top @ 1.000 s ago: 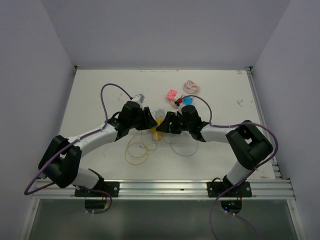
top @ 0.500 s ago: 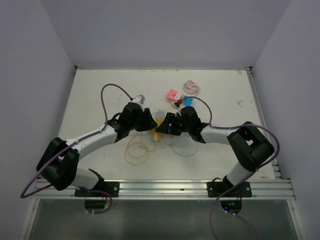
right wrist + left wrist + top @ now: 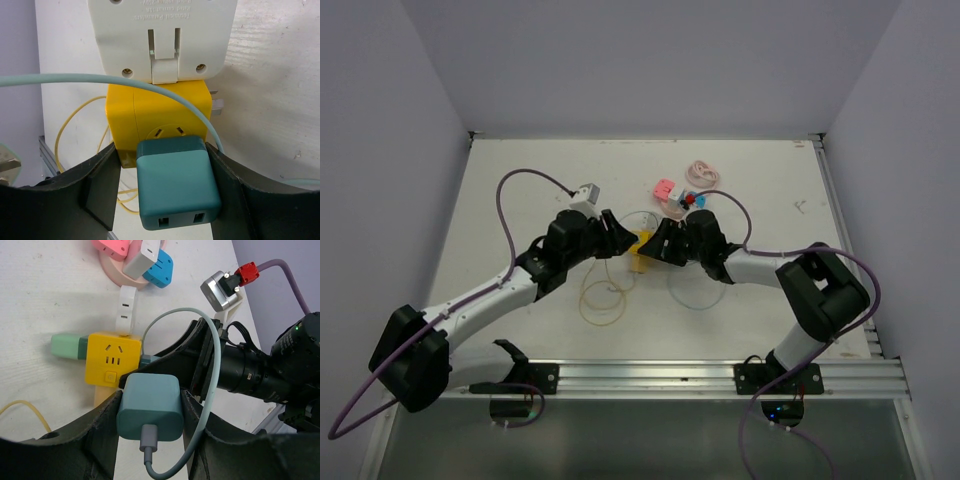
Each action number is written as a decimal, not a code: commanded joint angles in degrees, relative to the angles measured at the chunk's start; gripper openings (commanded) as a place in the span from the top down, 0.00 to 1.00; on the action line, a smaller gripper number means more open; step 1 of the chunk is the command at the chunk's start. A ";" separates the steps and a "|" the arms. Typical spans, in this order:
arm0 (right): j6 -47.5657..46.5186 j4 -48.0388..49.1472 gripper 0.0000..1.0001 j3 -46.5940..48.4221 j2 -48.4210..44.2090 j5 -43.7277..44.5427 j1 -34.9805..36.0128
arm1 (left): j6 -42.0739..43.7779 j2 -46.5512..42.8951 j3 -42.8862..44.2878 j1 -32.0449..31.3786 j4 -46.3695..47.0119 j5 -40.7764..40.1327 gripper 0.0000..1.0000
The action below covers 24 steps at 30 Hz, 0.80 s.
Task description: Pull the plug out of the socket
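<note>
Table in a bare booth
I saw plain grey walls (image 3: pixel 650 60) closing round the white table (image 3: pixel 520 185) on three sides.

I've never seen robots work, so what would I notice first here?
Probably the bright yellow socket cube in the middle of the table, with a green plug and a white plug stuck in it. The left gripper pinches a pale teal charger right by it, and the right gripper clamps the cube from the other side.

Top view: yellow socket (image 3: pixel 642 243) mostly hidden. Right wrist: white adapter (image 3: pixel 161 35) top cropped.
</note>
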 commanded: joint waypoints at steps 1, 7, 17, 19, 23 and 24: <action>-2.04 -7.11 1.00 -2.03 1.75 5.89 -0.60 | -0.56 -0.61 1.80 -0.18 1.45 -1.09 1.00; -5.20 -8.68 1.00 -1.33 -0.71 3.70 -0.60 | 4.62 0.35 7.95 1.92 -9.88 -6.10 1.00; -10.30 -13.52 1.00 -0.54 -3.27 3.17 -0.69 | 9.11 3.34 17.61 23.09 -17.53 0.04 1.00; -11.09 -13.87 1.00 -0.54 -3.27 2.99 -0.60 | 9.38 5.09 18.94 26.96 -18.24 -0.39 1.00; -12.76 -14.14 1.00 -0.45 -3.44 0.81 -0.60 | 8.50 8.61 21.40 35.47 -18.68 2.06 1.00; -13.20 -14.23 1.00 -0.28 -3.62 0.10 -0.60 | 8.50 9.31 21.84 36.63 -18.33 2.68 1.00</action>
